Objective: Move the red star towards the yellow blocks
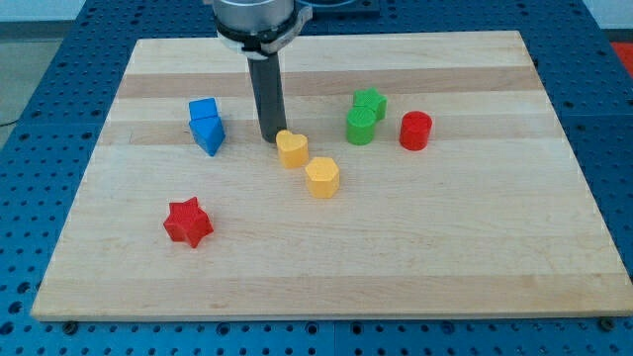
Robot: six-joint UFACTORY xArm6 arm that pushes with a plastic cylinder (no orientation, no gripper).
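The red star (188, 222) lies at the view's lower left on the wooden board (326, 267). Two yellow blocks sit near the middle: a yellow heart-like block (292, 148) and a yellow hexagon-like block (322, 177) just below and to its right. My tip (268, 139) is at the end of the dark rod, right next to the left side of the upper yellow block. It is far above and to the right of the red star.
Two blue blocks (207, 126) stand together left of the rod. Two green blocks (366, 115) sit right of the middle, with a red cylinder (415, 131) to their right. A blue perforated table surrounds the board.
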